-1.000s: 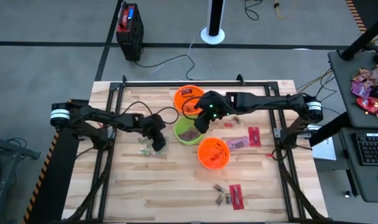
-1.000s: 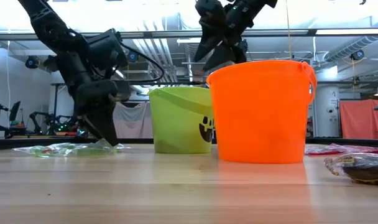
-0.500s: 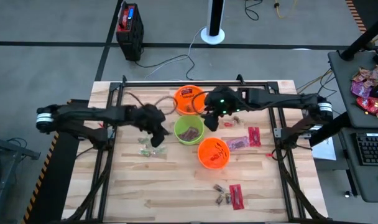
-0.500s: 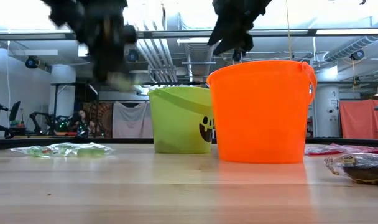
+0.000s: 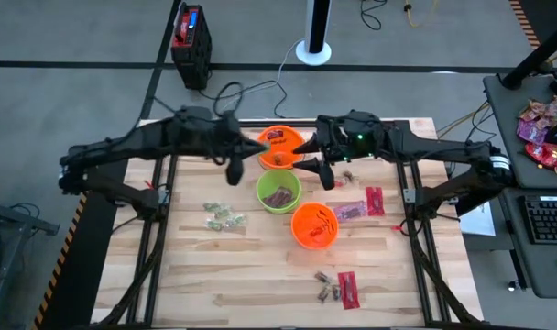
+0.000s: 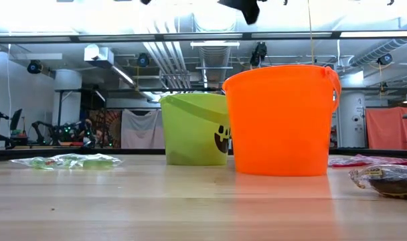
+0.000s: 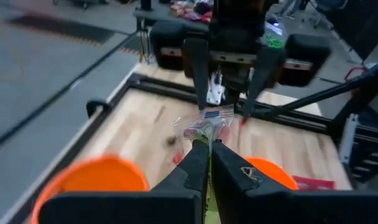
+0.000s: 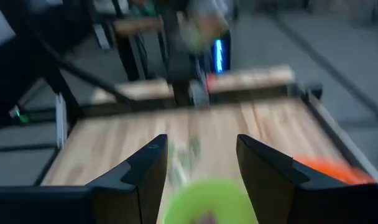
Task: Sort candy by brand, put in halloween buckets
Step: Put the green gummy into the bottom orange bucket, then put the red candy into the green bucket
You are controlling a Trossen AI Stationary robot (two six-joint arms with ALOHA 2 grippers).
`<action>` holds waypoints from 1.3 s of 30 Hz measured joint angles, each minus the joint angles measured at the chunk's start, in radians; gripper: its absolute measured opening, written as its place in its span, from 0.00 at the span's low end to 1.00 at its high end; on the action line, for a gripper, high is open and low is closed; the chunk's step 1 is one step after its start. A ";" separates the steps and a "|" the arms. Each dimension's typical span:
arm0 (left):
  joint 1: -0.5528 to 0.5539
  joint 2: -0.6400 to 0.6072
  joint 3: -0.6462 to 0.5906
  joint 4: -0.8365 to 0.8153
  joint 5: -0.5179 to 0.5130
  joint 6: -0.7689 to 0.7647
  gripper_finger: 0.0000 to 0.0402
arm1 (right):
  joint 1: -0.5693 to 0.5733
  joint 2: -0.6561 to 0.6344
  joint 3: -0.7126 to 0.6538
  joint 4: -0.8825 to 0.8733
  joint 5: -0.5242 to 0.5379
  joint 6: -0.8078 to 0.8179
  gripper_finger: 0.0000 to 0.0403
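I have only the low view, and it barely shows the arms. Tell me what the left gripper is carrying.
Observer: The left gripper is shut on a pale green-yellow wrapped candy; its wrist view shows this.
Operator: Give me its position over the table.
Observer: The high view shows it raised just left of the far orange bucket, a third pail that your green bucket hides.
Operator: Report the right gripper.
Observer: The right gripper is open with nothing between its fingers. It hangs off the right side of the far orange bucket.
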 joint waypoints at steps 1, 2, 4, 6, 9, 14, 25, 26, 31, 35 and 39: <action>-0.005 0.035 0.021 0.014 0.002 0.020 0.00 | 0.000 -0.002 -0.001 0.012 -0.001 -0.002 0.46; -0.010 0.070 0.042 0.022 0.009 0.039 0.00 | 0.000 -0.005 -0.001 0.011 0.000 -0.007 0.45; -0.023 0.139 0.076 0.021 0.048 0.080 0.00 | 0.000 -0.017 0.003 -0.032 0.001 -0.026 0.45; -0.035 0.201 0.102 0.021 0.094 0.110 0.00 | 0.000 -0.043 0.007 -0.091 0.012 -0.039 0.45; -0.035 0.263 0.128 0.028 0.229 0.141 0.00 | -0.003 -0.103 0.007 -0.158 0.017 -0.047 0.45; -0.038 0.375 0.142 0.022 0.431 0.212 0.00 | -0.005 -0.202 0.003 -0.220 0.063 -0.068 0.45; -0.123 0.573 0.140 0.015 0.281 0.287 0.00 | -0.005 -0.244 0.003 -0.464 0.347 0.267 0.45; -0.128 0.581 0.140 0.023 0.267 0.276 0.00 | -0.005 -0.236 0.003 -0.515 0.369 0.321 0.45; -0.136 0.612 0.140 0.028 0.256 0.246 0.07 | -0.005 -0.177 0.001 -0.811 0.444 0.540 0.45; -0.135 0.633 0.140 0.035 0.250 0.214 0.16 | 0.001 -0.144 -0.005 -0.964 0.444 0.618 0.45; -0.140 0.624 0.140 0.028 0.262 0.172 0.25 | 0.025 -0.148 -0.019 -1.013 0.418 0.692 0.45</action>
